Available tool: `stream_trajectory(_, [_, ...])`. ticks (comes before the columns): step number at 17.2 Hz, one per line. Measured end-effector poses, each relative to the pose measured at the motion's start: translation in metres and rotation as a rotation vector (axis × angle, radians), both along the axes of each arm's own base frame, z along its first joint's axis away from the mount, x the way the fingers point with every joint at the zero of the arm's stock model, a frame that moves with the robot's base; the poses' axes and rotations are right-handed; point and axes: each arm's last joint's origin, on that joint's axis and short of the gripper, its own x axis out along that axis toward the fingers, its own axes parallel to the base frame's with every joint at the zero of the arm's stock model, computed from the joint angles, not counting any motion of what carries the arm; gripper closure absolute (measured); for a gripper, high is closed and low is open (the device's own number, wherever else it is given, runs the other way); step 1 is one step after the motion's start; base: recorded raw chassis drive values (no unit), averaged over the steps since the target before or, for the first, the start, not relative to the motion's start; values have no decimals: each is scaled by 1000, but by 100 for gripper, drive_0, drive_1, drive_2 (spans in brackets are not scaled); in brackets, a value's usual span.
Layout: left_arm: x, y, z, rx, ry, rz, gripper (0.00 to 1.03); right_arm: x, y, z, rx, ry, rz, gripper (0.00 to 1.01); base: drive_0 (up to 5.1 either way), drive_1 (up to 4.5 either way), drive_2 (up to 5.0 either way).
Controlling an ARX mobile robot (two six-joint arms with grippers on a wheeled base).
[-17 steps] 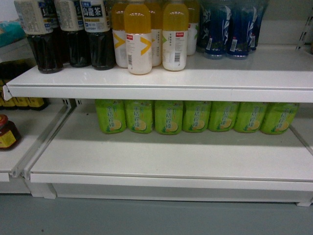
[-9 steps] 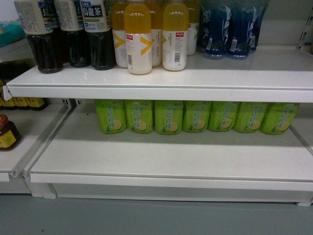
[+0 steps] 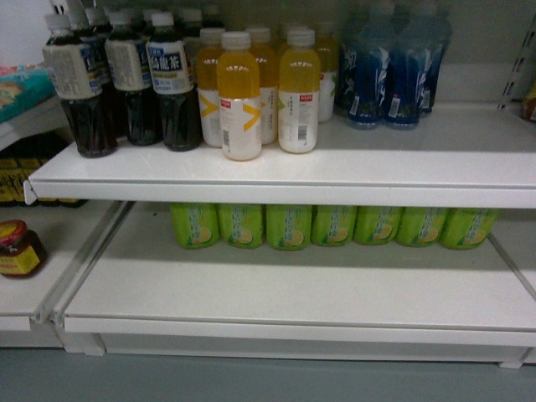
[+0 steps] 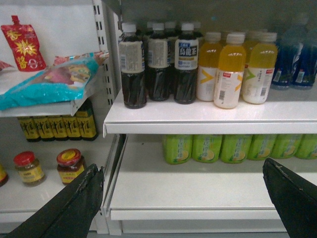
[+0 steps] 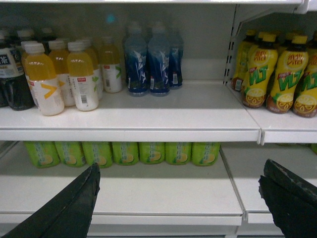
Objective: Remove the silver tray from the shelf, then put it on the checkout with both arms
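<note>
The silver tray is out of view in all three views, and so is the checkout. White shelf boards face me: an upper shelf (image 3: 285, 182) with bottles and a lower shelf (image 3: 285, 289) whose front half is bare. My left gripper (image 4: 182, 166) is open, its black fingers (image 4: 81, 198) spread wide in front of the lower shelf (image 4: 198, 191) with nothing between them. My right gripper (image 5: 181, 165) is open too, its fingers (image 5: 74, 203) framing the lower shelf (image 5: 148, 191). Neither gripper appears in the head view.
Dark tea bottles (image 3: 126, 79), orange juice bottles (image 3: 251, 92) and blue bottles (image 3: 389, 71) stand on the upper shelf. Green bottles (image 3: 335, 224) line the back of the lower shelf. Jars (image 4: 69, 163) and snack bags (image 4: 49, 82) fill the left bay, yellow bottles (image 5: 277, 74) the right bay.
The head view has shifted upward: the shelves and bottles sit lower in the frame and the bottle caps now show. Nothing on the shelves has moved.
</note>
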Motion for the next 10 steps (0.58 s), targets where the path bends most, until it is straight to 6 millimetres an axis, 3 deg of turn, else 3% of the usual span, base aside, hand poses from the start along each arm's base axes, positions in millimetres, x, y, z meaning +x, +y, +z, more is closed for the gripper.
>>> stream_trajectory(10, [0, 0, 0, 5, 0, 2, 5, 0, 0, 0, 0, 1, 2, 3, 0, 0, 0])
